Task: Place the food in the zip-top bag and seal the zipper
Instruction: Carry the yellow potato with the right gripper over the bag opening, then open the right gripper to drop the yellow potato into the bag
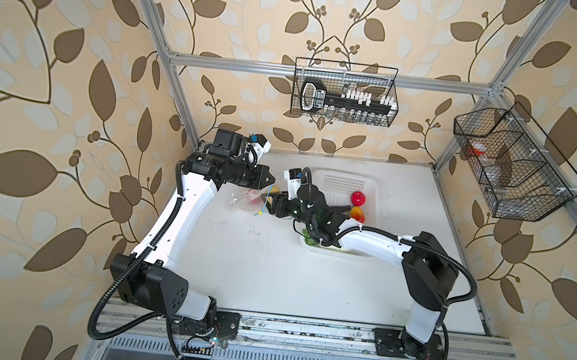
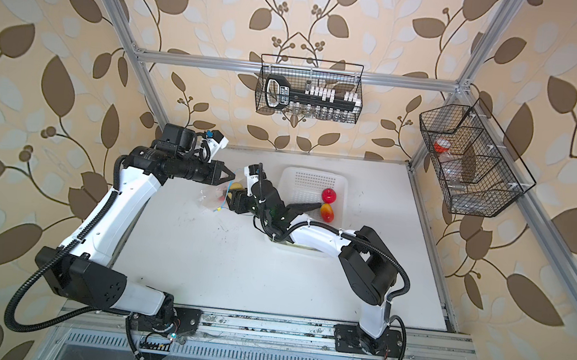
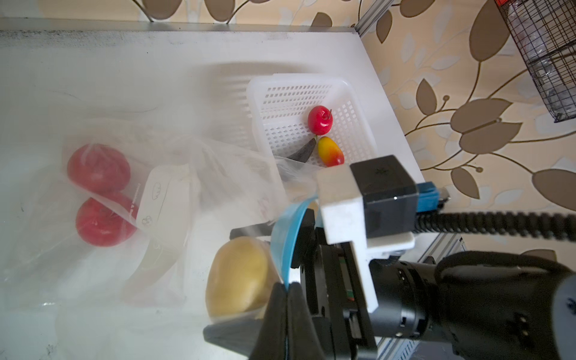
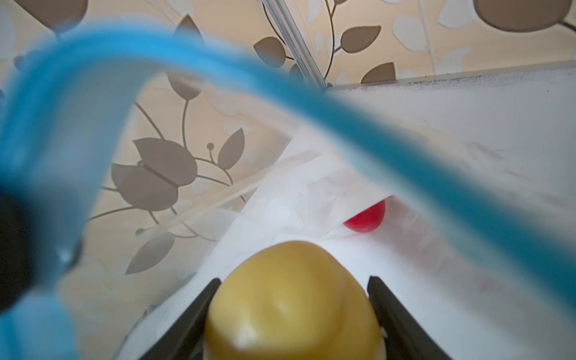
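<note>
In the left wrist view the clear zip-top bag (image 3: 187, 174) lies on the white table with two red apples (image 3: 98, 168) inside. My left gripper (image 3: 286, 285) is shut on the light-blue zipper (image 3: 288, 230) and holds the mouth up. My right gripper (image 4: 293, 280) is shut on a yellow-brown potato (image 4: 290, 299) at the bag's mouth, under the arched zipper (image 4: 280, 84). In both top views the two grippers (image 1: 272, 179) (image 1: 270, 202) meet at the bag (image 1: 245, 200). A small yellow slider tab (image 1: 259, 213) hangs at the bag's near edge.
A white perforated basket (image 1: 337, 182) right of the bag holds a red apple (image 1: 358, 197), a red-yellow fruit (image 1: 358, 213), a dark eggplant (image 1: 340, 209) and green leaves (image 1: 310, 239) under my right arm. Black wire baskets (image 1: 344, 92) (image 1: 512, 166) hang on the frame.
</note>
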### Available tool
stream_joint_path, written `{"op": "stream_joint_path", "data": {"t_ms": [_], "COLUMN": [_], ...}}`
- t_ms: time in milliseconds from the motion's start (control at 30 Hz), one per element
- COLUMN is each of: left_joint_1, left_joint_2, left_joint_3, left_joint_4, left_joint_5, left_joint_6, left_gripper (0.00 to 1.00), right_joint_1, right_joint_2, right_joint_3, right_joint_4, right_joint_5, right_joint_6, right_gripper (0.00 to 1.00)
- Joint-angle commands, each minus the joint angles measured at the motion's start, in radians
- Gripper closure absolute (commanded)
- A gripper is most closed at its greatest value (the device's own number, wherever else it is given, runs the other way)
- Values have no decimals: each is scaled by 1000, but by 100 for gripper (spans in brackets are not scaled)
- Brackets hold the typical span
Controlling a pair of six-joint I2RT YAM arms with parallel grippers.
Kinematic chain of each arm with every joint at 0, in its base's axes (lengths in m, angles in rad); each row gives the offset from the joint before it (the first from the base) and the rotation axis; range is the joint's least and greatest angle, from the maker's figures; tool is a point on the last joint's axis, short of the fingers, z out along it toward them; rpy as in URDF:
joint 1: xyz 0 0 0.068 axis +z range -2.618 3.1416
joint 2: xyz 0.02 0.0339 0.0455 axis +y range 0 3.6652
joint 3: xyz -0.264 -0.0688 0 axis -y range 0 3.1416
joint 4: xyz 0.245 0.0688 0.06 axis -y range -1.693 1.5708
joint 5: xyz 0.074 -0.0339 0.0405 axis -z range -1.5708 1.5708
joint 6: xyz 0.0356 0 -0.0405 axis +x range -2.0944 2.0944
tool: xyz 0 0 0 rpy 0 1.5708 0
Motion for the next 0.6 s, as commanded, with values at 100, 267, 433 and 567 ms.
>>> {"op": "stream_joint_path", "data": {"t_ms": [100, 267, 433, 567], "left_joint_1": [-13, -12, -13, -13], "left_joint_2": [-5, -1, -7, -10], "left_joint_3": [15, 10, -6, -17], "left_joint_4": [17, 16, 25, 30], "left_joint_5": [14, 7, 4, 4], "left_joint_6": [-8, -8, -6, -8], "left_gripper": [100, 100, 100, 100], "right_joint_1": [-16, -26, -26, -24], "right_joint_2": [63, 72, 49, 21], "right_joint_3": [87, 103, 97, 69], "right_joint_4": [-97, -108, -124, -104], "right_joint_5": [-91, -100, -79, -74], "right_joint_6": [23, 32, 19, 11], "right_gripper": [44, 36, 25, 17]}}
